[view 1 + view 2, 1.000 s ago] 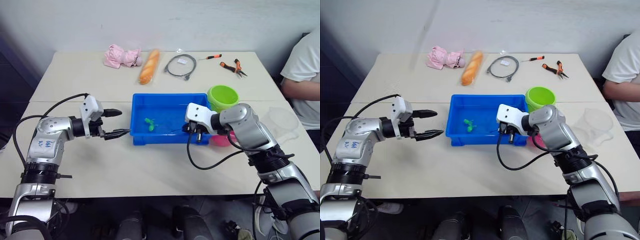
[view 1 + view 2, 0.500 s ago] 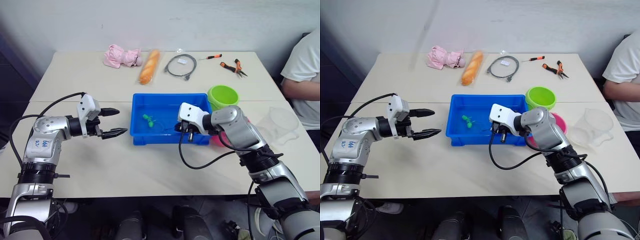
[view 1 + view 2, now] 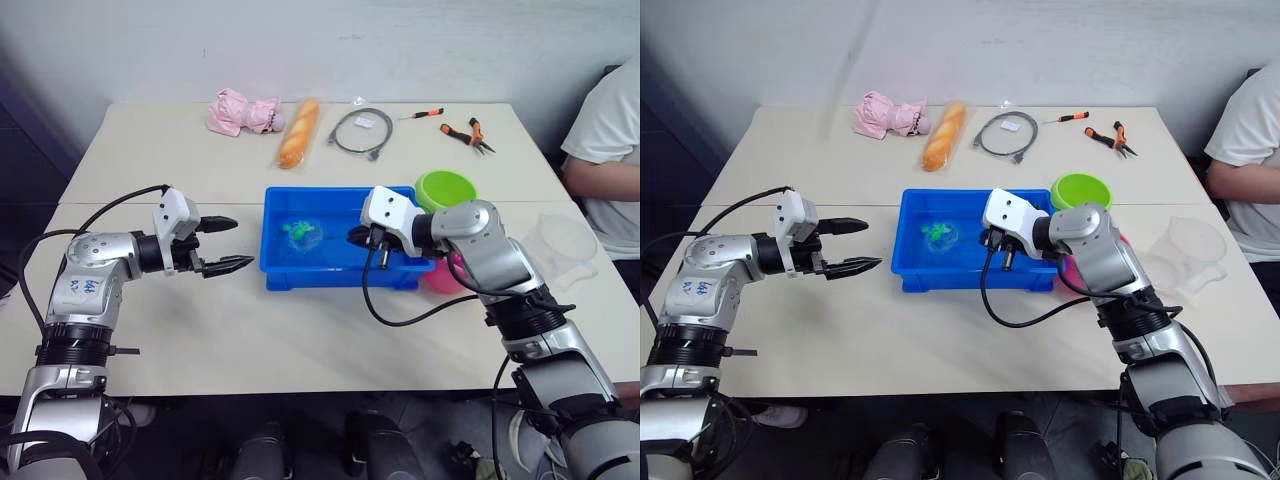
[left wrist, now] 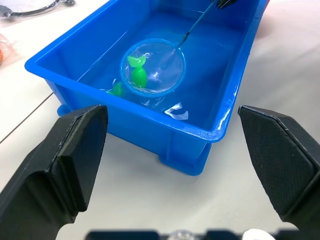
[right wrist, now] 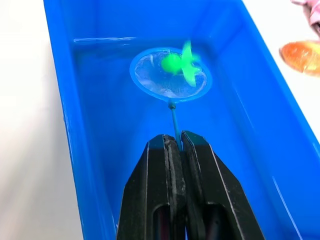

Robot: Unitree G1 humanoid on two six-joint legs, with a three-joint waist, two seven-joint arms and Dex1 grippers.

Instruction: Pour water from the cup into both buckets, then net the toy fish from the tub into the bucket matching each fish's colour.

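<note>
Tub (image 3: 280, 270) | net (image 5: 171, 75) now lifted, green fish (image 5: 181, 63) inside | right tool (image 5: 175, 145) clamps handle

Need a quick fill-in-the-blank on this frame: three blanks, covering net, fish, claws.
1. The right claw is shut on the handle of the ____.
2. The fish in the net is ____ in colour.
3. The left claw hangs beside the tub with its fingers ____.

Missing words: net; green; open

pink bucket (image 3: 447, 277) (mostly behind right arm)
</note>
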